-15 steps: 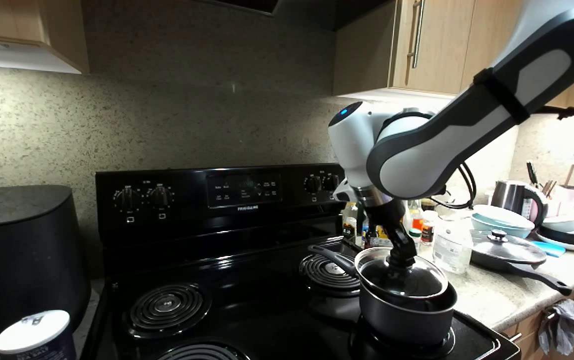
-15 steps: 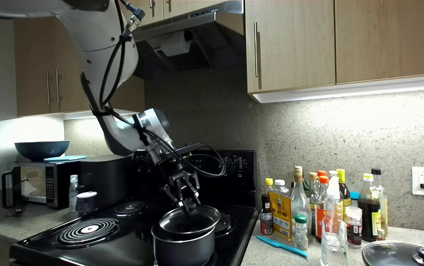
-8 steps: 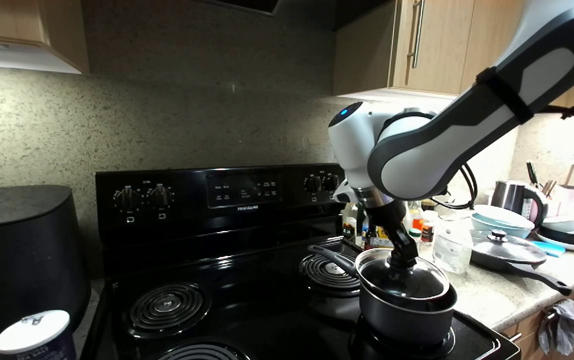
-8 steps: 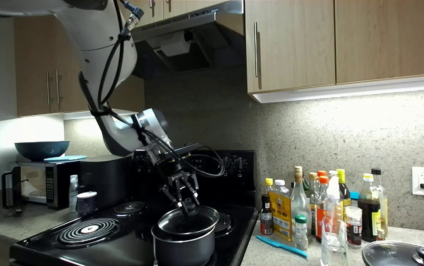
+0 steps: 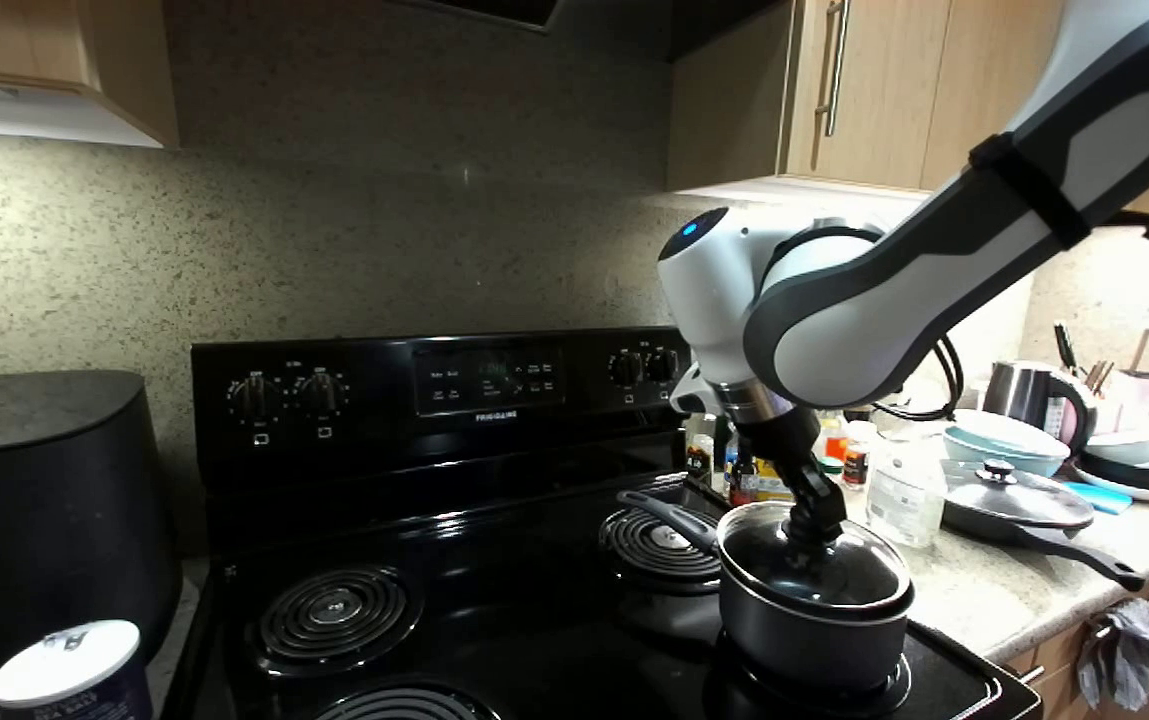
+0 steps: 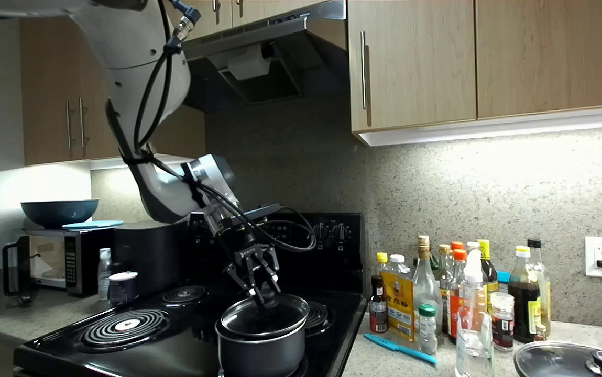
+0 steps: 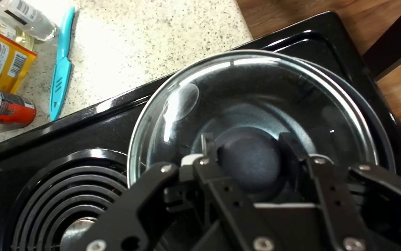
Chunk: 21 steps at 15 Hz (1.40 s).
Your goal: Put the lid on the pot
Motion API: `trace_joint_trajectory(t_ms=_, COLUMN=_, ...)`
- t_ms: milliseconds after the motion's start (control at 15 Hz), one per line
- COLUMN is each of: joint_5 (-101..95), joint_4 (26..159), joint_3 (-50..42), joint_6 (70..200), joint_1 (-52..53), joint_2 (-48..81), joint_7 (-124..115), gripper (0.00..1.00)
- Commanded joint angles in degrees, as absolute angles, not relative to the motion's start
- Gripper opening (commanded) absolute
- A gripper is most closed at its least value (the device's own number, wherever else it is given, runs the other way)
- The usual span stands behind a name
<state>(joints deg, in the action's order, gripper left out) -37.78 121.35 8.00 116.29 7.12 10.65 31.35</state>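
Observation:
The lid (image 5: 859, 560) is round, clear glass with a metal rim and a dark knob (image 7: 249, 160); in an exterior view it also shows (image 6: 245, 318). My gripper (image 7: 250, 150) is shut on the knob, one finger on each side. It also shows in both exterior views (image 5: 814, 532) (image 6: 267, 295). The dark grey pot (image 5: 804, 645) stands on a front burner, directly under the lid; it shows in an exterior view too (image 6: 264, 356). The lid sits at the pot's rim, slightly off centre. In the wrist view the pot's rim (image 7: 385, 139) shows past the lid's right edge. I cannot tell whether they touch all round.
The pot's handle (image 5: 669, 520) points toward the stove's back. Another burner (image 7: 64, 195) lies beside the pot. A covered frying pan (image 5: 1009, 500), bottles (image 6: 426, 293) and a blue knife (image 6: 400, 349) are on the counter. A white-topped salt tub (image 5: 69, 670) stands across the stove.
My gripper and the lid have moved down and slightly toward the stove's front, so the gap between lid and pot rim has shrunk. The pot has not moved. The grip is unchanged.

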Motion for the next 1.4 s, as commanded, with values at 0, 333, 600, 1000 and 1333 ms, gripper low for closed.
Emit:
trace_joint_trajectory(t_ms=0, joint_5=-37.94, joint_4=124.37, joint_3=8.18, joint_6=117.16, joint_1=6.95, joint_2=11.43, joint_7=32.16, gripper=0.22)
trace_joint_trajectory(t_ms=333, joint_5=-37.88, joint_4=122.09, joint_3=8.23, joint_6=116.1, joint_1=7.12, joint_2=10.54, joint_7=31.81, gripper=0.47)
trace_joint_trajectory(t_ms=600, joint_5=-37.88, joint_4=122.09, joint_3=8.23, joint_6=116.1, joint_1=7.12, joint_2=10.54, joint_7=31.84, gripper=0.47)
trace_joint_trajectory(t_ms=1000, joint_5=-37.88, joint_4=122.09, joint_3=8.23, joint_6=116.1, joint_1=7.12, joint_2=10.54, joint_7=31.85, gripper=0.47)
trace_joint_trajectory(t_ms=1333, joint_5=-38.07, joint_4=122.02, joint_3=8.23, joint_6=115.92, joint_1=7.18, joint_2=10.47, joint_7=31.79, gripper=0.22)
